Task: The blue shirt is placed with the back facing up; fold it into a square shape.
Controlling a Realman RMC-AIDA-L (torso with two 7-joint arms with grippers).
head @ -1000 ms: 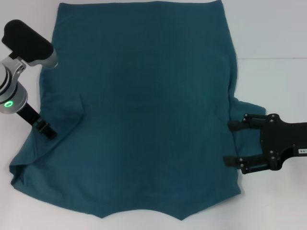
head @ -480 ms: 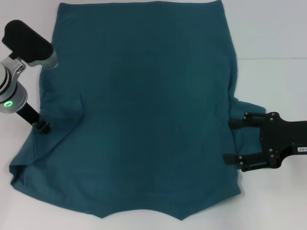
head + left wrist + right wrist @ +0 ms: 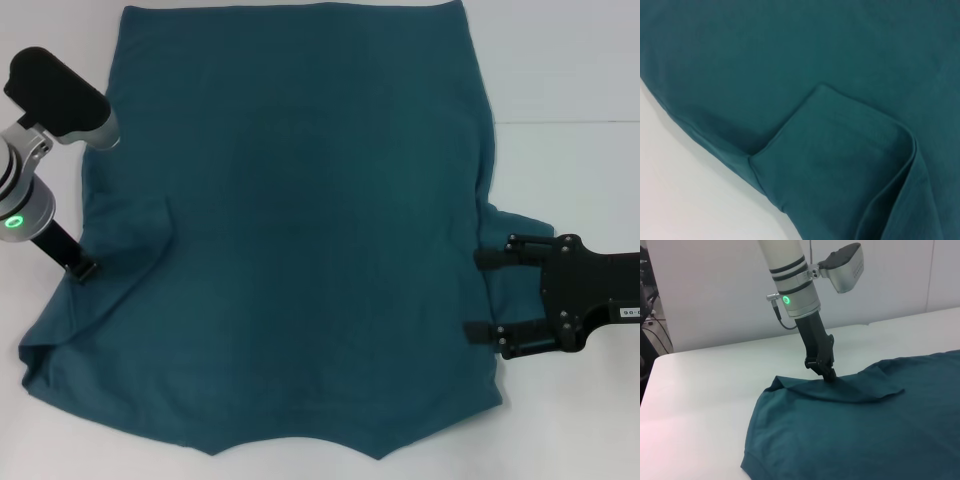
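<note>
Left pincer (image 3: 84, 270) gripping blue shirt (image 3: 300, 230) sleeve, right pincer (image 3: 487, 294) spread

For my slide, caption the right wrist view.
Left pincer pressing onto the folded sleeve edge of the blue shirt on a white table.

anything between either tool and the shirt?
Nothing visible. The left tool is already down on the shirt at its left sleeve fold; the right tool sits open at the shirt's right edge. Only bare white table surrounds the shirt.
</note>
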